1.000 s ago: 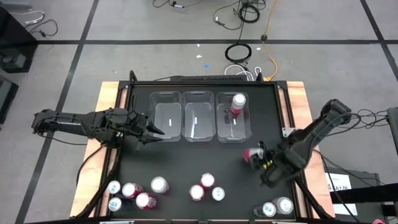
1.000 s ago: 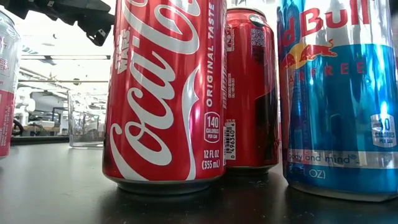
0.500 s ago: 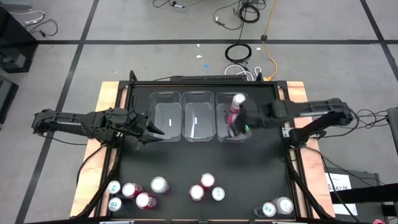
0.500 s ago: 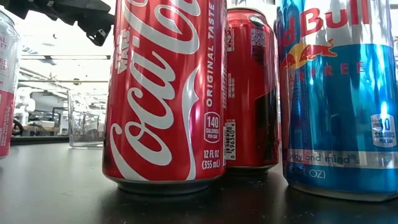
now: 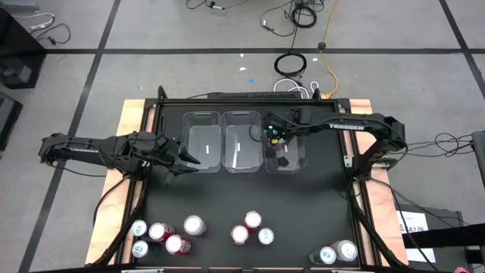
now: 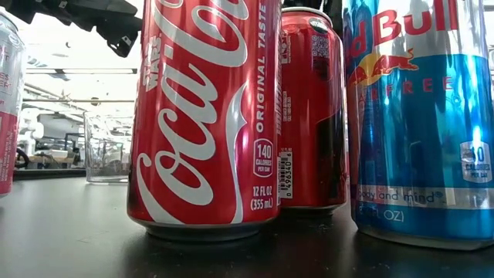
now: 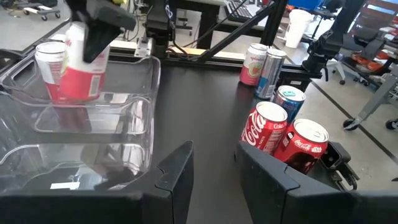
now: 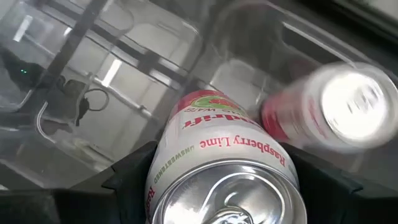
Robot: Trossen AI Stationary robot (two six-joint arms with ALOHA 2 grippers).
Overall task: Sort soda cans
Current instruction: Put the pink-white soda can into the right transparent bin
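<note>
Right gripper (image 5: pixel 277 136) has swung from lower right to upper centre, over right bin (image 5: pixel 297 162), jaws gripping pink can (image 8: pixel 224 158) beside binned can (image 8: pixel 333 112). Left gripper (image 5: pixel 191 158) idle, jaws part-open, empty. Release looks next.

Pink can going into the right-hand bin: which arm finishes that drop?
Right. The right gripper already holds the pink can over the bin, beside another pink can. The left gripper waits by the left-hand bin.

The right arm stretches across the table's far side, its right gripper (image 5: pixel 274 135) clamped on something; the left arm lies low, left gripper (image 5: pixel 184 159) fingers slightly parted, empty
</note>
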